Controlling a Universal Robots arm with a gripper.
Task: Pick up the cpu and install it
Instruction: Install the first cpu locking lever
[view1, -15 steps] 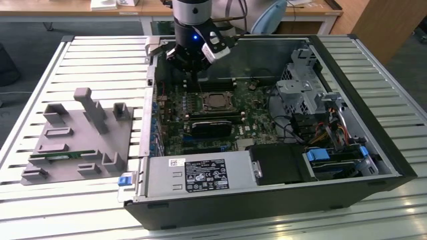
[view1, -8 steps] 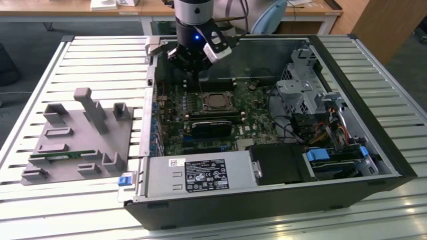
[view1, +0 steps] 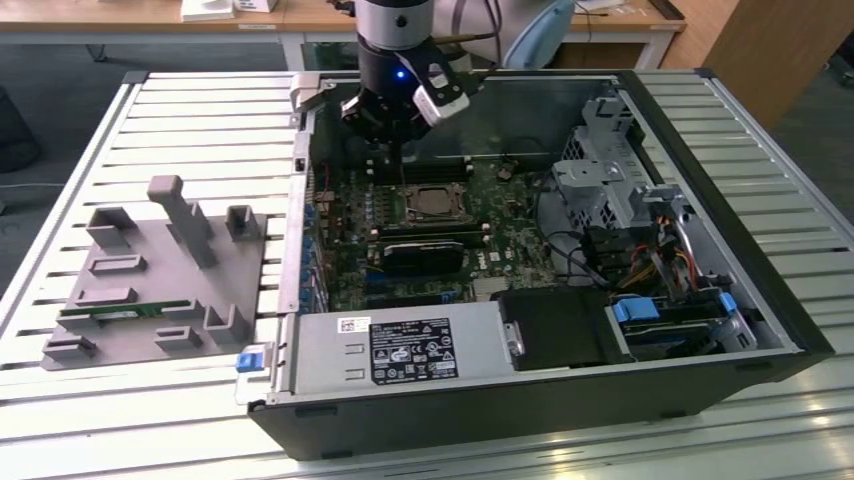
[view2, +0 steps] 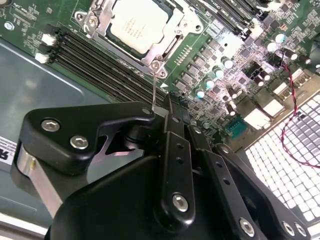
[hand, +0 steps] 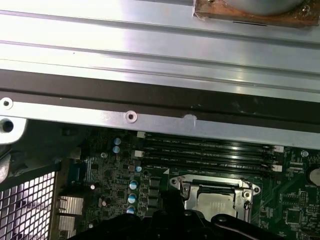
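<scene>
1. The cpu (view2: 138, 25) sits seated in the motherboard socket (view2: 167, 42), its silvery top showing in both wrist views (hand: 216, 201).
2. The gripper (view1: 388, 128) hangs above the open computer case (view1: 747, 250), just behind the socket.
3. Its fingers are shut; nothing visibly hangs from it.
4. A grey fixture tray (view1: 147, 290) lies beside the case on the exterior view's left.

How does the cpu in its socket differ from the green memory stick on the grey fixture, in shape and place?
The cpu is a flat square with a pale metal top; the memory stick is long, thin and green. The cpu lies in the socket frame on the motherboard inside the computer case; the memory stick rests on the grey fixture outside the case, at the exterior view's left. Both lie apart from the claw.
</scene>
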